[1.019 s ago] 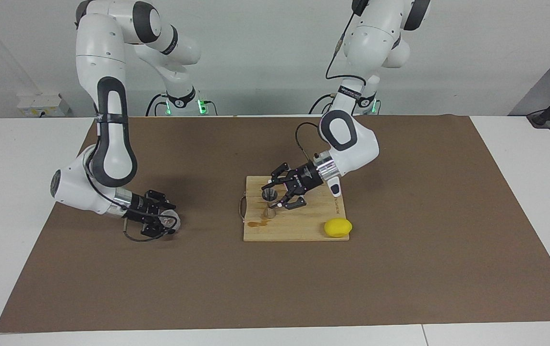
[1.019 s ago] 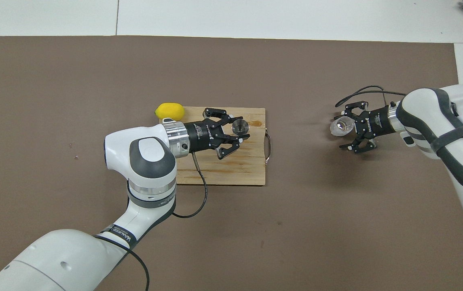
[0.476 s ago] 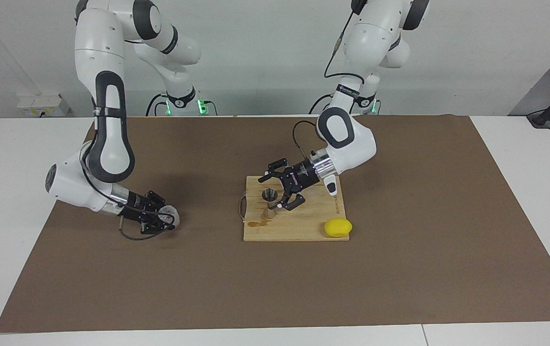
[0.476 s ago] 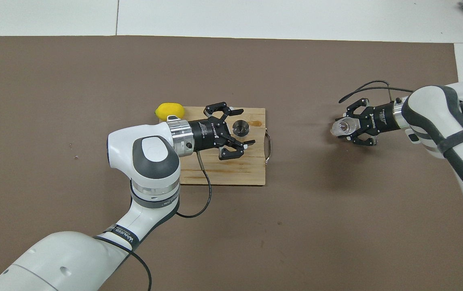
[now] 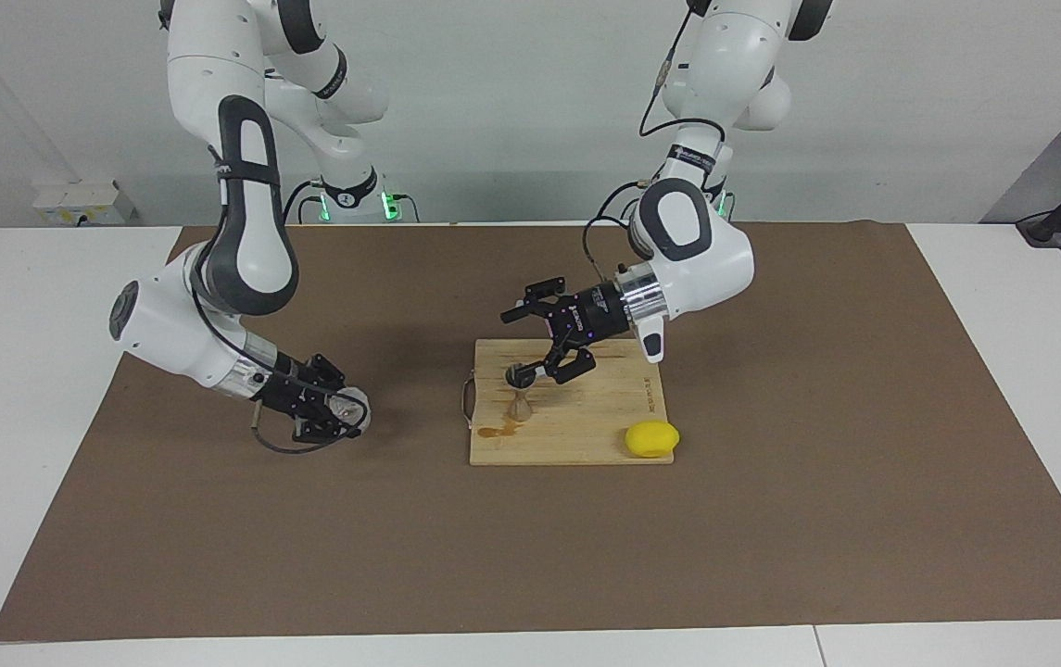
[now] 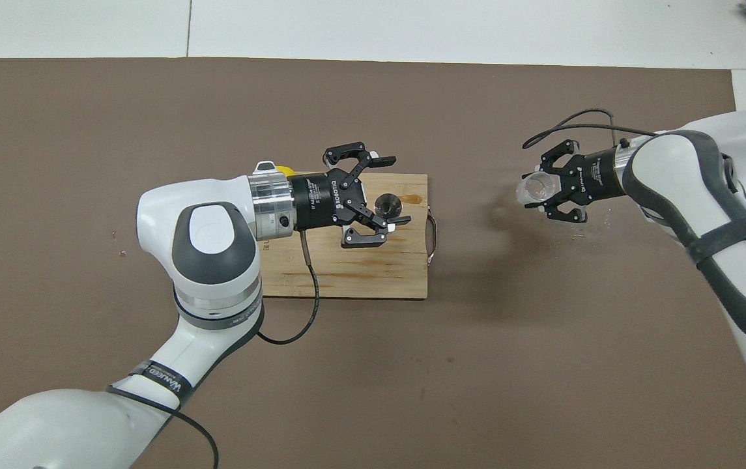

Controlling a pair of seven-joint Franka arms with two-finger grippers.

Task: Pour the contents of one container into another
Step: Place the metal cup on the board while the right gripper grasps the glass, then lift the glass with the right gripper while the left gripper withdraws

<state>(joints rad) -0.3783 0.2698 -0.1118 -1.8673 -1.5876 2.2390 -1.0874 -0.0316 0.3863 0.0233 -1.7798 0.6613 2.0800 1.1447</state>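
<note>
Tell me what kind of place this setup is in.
Probably a robotics lab, staged as a bar counter: a brown mat on white tables, with a wooden cutting board, a metal jigger and a lemon.

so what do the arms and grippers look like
Both arms are glossy white with dark grey joint bands and a silver wrist ring. The left gripper and right gripper are black linked two-finger hands, each trailing a black cable.

Readable print on the arms
You can read "ROBOTIQ" on the left gripper [image 6: 378, 193] body, and "WANFEO" on a band round the left arm [image 6: 163, 376].
</note>
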